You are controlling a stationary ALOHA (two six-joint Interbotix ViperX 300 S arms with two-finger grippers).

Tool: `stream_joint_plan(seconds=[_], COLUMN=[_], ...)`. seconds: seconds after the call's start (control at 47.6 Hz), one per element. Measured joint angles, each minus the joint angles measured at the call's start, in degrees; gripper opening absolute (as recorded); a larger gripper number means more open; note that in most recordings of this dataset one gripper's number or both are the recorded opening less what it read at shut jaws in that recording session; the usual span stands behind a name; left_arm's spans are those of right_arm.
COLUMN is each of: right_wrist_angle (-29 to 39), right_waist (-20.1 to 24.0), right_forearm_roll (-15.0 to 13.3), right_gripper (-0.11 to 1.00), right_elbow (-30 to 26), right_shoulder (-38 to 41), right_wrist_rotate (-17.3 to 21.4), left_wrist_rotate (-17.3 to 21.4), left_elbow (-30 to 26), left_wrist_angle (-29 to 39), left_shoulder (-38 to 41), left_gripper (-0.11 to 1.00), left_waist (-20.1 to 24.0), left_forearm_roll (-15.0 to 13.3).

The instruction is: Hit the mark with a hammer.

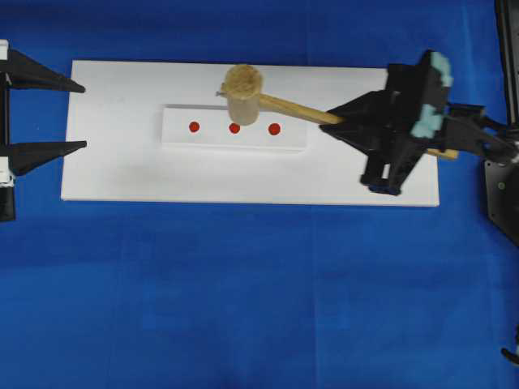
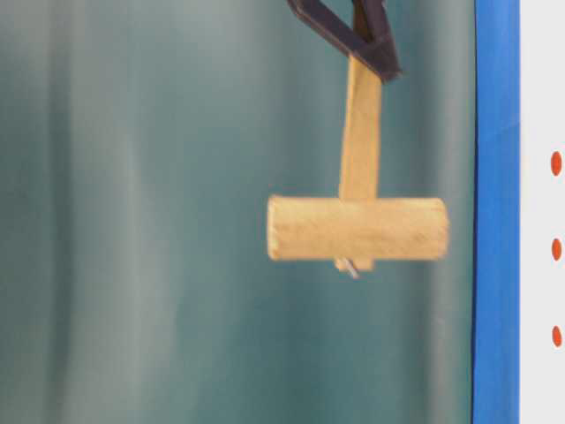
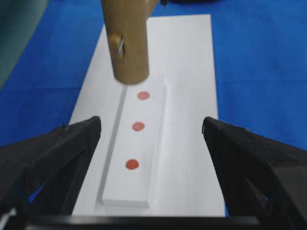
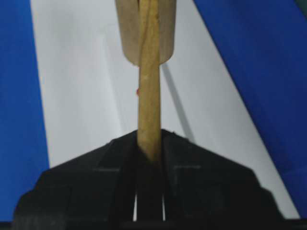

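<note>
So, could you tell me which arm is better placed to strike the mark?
Right: the right gripper already clamps the hammer by its handle, head above the red marks. The left gripper is open, empty.

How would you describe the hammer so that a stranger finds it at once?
On the blue table lies a white board with a raised white strip bearing three red dots. Above the strip hangs the hammer, its handle clamped in the right gripper. It is the only wooden thing there.
</note>
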Motion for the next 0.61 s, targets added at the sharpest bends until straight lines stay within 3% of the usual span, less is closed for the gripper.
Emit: stream_joint_plan(seconds=[0.231,0.609], right_wrist_angle=[0.4,0.1], right_waist=[-0.1,-0.1], right_forearm_roll=[0.0,0.0], right_gripper=[0.02,0.02], right_elbow=[4.0,4.5], right_shoulder=[-6.7,-5.9], right_wrist_rotate=[-0.2,-0.6], left_wrist_rotate=[0.0,0.0], left_elbow=[0.1,0.1], left_wrist_angle=[0.0,0.0], left_shoulder=[0.0,0.0], left_gripper=[0.92,0.92], left_waist=[0.0,0.0], left_forearm_roll=[0.0,0.0])
